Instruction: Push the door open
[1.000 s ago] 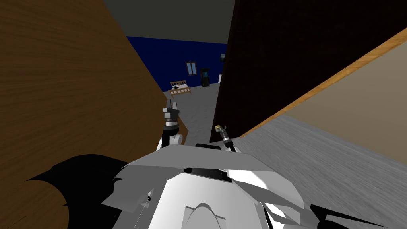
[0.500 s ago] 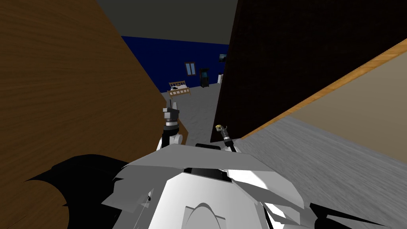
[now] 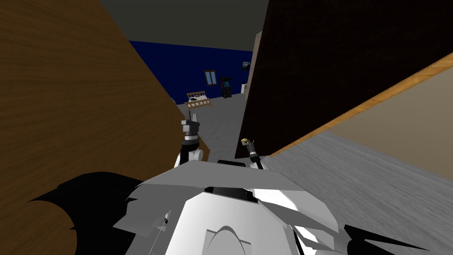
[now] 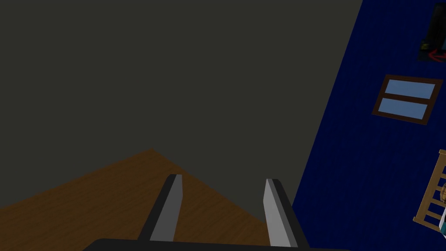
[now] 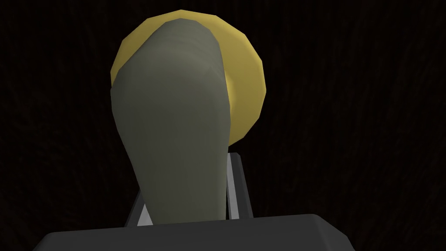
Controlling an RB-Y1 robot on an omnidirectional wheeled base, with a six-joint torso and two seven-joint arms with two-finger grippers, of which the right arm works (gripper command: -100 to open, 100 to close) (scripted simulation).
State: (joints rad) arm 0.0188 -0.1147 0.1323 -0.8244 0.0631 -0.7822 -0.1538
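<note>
The dark brown door (image 3: 318, 71) stands partly open on my right, with a gap between it and the brown wooden wall (image 3: 66, 88). Its grey lever handle (image 5: 174, 130) sits on a yellow round plate (image 5: 246, 83). My right gripper (image 5: 187, 191) is shut on the lever, one finger at each side; in the head view it (image 3: 248, 149) reaches up to the handle (image 3: 244, 142) at the door's lower edge. My left gripper (image 3: 190, 120) is raised in the gap, open and holding nothing, its fingers (image 4: 172, 205) beside the wooden wall (image 4: 109, 191).
Beyond the gap lies a grey floor (image 3: 223, 119) and a blue-walled room with a wooden bed (image 3: 197, 99), a window (image 3: 211, 77) and a dark cabinet (image 3: 226, 87). A beige wall (image 3: 407, 124) with wooden trim runs on the right.
The door has swung a little further away to the right, widening the gap and showing more of the blue room. The right gripper stays on the handle; the left arm is still.
</note>
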